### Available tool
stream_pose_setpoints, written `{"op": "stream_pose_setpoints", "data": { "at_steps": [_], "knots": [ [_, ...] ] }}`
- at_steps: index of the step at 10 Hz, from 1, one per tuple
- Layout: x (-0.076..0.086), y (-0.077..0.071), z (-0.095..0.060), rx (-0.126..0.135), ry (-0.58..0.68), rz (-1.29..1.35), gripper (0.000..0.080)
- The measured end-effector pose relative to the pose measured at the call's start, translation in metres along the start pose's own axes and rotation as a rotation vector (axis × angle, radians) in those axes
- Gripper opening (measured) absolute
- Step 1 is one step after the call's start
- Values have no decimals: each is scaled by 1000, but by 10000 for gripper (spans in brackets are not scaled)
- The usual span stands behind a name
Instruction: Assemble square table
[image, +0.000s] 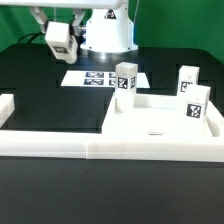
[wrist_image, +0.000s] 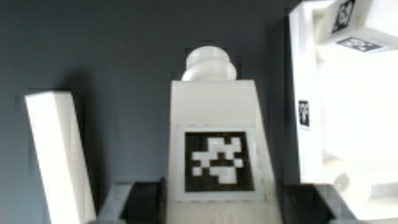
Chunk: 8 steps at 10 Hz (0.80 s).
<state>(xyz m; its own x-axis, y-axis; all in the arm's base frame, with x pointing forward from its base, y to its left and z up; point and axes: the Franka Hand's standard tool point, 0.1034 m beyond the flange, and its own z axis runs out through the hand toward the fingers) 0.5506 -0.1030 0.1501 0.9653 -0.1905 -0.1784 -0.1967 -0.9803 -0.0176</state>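
**Square table: leg in transit**

Tool (image: 60, 42): raised above the worktop (image: 40, 75), clenched on one tagged leg (wrist_image: 219, 130). The leg's long axis runs straight out from the jaws. Tabletop slab (image: 160, 122): lies flat against the border wall (image: 60, 146), three legs (image: 125, 79) upright on it. Step judged: fetching the fourth leg. Next: align it over an empty corner.

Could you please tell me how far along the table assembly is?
Three legs stand upright on the square slab, apparently fitted. The gripper holds the fourth leg raised, away from the slab. Left: bring it to the free corner and fix it.
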Motion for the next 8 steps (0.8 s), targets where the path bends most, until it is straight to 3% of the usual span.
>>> {"op": "stream_pose_setpoints", "data": {
  "at_steps": [4,5,7,8],
  "knots": [
    [6,1,0,-17,242,2,291],
    [3,-15,-2,0,351,33,291],
    [5,-74,-3,29,482,83,291],
    [8,-91,-3,33,518,74,291]
  ]
}}
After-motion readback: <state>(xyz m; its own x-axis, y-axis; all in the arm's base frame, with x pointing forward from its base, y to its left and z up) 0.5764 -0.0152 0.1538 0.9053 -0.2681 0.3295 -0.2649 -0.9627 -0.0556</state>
